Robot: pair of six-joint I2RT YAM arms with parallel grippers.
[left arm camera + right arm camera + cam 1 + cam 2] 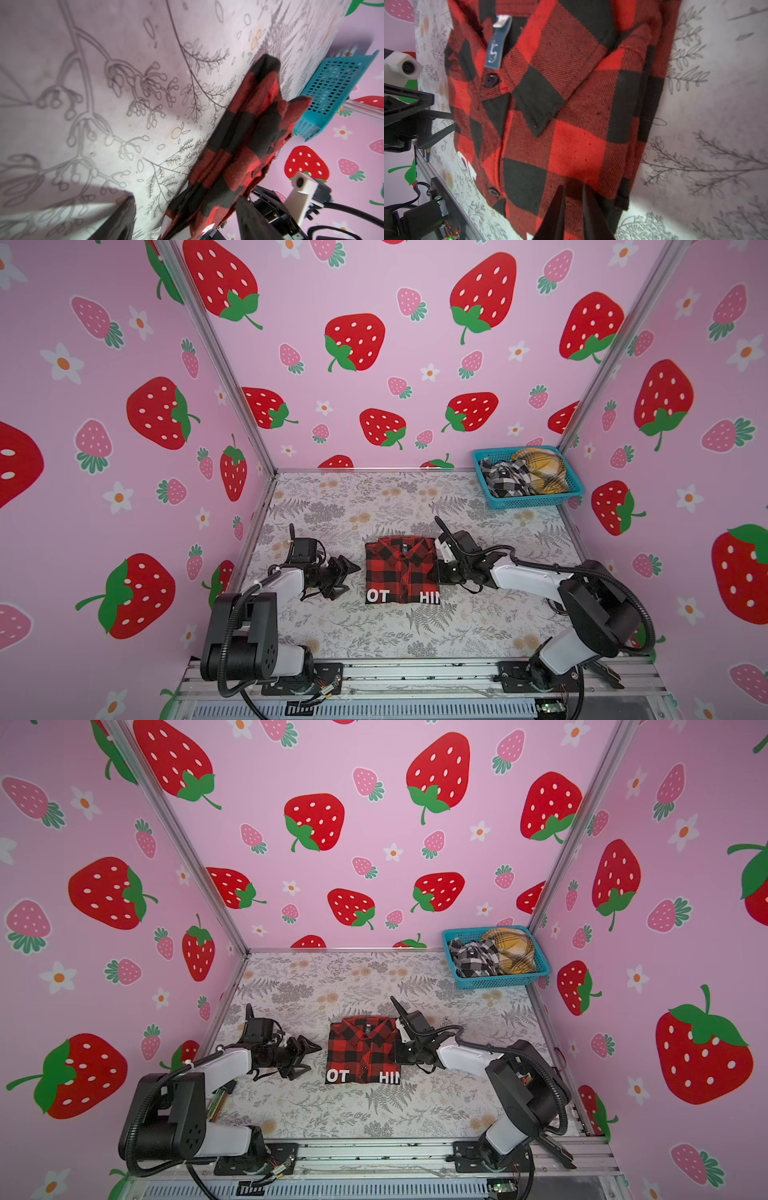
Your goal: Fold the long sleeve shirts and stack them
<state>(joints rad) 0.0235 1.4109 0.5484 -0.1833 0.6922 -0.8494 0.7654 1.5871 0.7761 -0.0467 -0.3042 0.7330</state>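
Flannel like this red-and-black shirt (401, 572) is soft and light; I expect it to sag open unless taken at both side edges, through all layers. Folded, it lies on the surface (374, 639) well apart from the blue basket (536, 499), long axis collar-to-lettering, collar end nearer the basket. My left tool (347, 570) gapes empty just off the edge away from the basket. My right tool (573, 189), at the basket-side edge, is nearly clenched; whether on cloth I cannot tell.

Teal mesh basket (536, 501) on far right corner of fern-print tabletop (374, 497). Pink strawberry-print walls (291, 323) rise just behind and beside basket. Aluminium rail (415, 674) along near table edge, well apart from basket
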